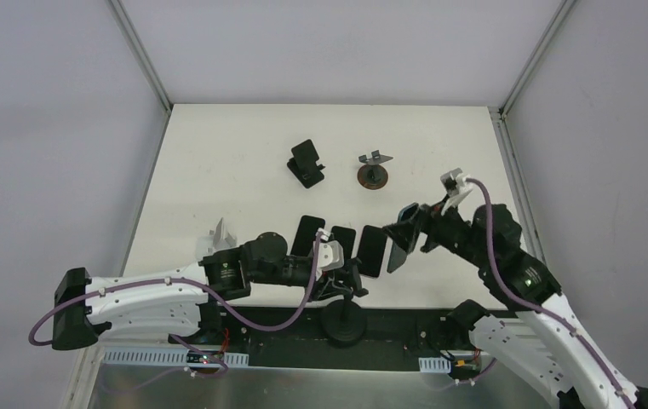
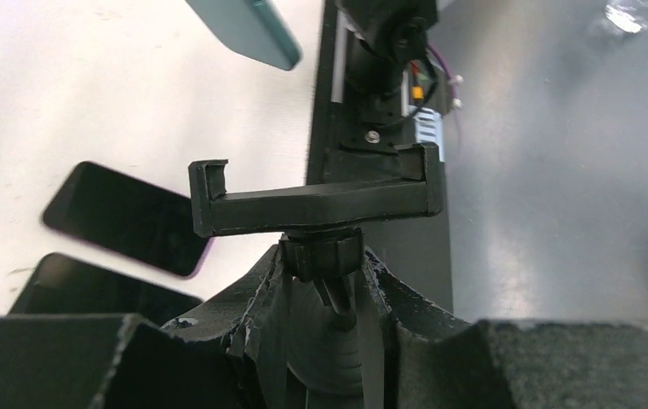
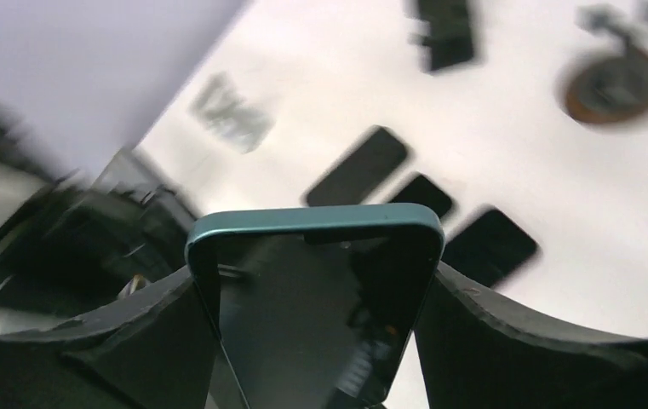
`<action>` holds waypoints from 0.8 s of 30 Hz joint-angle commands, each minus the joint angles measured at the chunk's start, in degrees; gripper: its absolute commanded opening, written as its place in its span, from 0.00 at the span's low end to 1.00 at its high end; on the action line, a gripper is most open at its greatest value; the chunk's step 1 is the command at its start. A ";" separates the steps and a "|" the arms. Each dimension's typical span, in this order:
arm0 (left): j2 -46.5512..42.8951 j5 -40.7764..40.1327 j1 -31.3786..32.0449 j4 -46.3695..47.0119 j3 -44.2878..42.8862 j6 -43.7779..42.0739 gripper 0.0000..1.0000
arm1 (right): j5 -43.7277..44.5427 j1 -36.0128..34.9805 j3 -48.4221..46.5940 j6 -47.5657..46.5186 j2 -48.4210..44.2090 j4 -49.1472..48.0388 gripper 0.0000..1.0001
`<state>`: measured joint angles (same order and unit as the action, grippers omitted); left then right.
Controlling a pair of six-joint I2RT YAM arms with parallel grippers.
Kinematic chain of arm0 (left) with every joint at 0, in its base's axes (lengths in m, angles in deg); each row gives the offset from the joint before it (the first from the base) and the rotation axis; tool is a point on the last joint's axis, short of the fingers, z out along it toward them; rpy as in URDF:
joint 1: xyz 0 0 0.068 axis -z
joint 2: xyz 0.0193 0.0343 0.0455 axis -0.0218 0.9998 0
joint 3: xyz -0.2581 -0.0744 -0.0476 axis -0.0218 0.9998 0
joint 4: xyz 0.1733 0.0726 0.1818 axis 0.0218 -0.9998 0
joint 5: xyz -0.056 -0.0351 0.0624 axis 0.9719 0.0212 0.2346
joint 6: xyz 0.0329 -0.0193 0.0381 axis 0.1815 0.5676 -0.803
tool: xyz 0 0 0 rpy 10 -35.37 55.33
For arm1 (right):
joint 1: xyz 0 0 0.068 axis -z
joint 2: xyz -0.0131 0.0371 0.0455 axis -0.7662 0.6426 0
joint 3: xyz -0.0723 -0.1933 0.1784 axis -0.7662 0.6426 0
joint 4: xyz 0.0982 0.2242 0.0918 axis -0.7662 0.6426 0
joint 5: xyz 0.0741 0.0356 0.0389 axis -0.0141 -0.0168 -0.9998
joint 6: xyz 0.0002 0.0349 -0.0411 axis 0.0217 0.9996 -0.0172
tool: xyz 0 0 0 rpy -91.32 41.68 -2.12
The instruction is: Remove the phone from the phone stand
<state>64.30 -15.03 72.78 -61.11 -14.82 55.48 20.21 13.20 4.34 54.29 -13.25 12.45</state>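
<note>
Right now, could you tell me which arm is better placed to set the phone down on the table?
Right. The right gripper holds the teal phone, clear of the phone stand and near the three phones lying on the table. The left gripper is busy clamping the empty stand by its neck.

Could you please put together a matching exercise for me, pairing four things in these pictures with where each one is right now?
Things:
1. teal phone
2. clamp stand
3. dark phones
4. brown-based stand

Places:
A. lying flat on the table, near the arms
B. between the fingers of the right gripper
C. standing free toward the far side, touched by nothing
D. empty, its neck between the fingers of the left gripper

Pairs: 1-B; 2-D; 3-A; 4-C.
</note>
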 commanded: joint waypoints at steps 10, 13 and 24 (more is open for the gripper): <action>-6.07 -11.83 -0.40 -2.55 -1.33 1.67 0.00 | 39.08 8.08 -9.99 30.91 32.45 23.43 0.00; -6.68 -12.78 -0.38 -3.36 -1.40 1.77 0.00 | 36.76 10.55 -7.61 32.23 37.42 19.96 0.00; -8.03 -13.71 -0.40 -5.07 -1.44 1.23 0.00 | 30.34 11.23 -7.51 29.80 52.85 17.19 0.00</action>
<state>58.14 -27.64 72.76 -69.92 -14.80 56.05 53.48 24.39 -2.50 84.39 37.13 30.09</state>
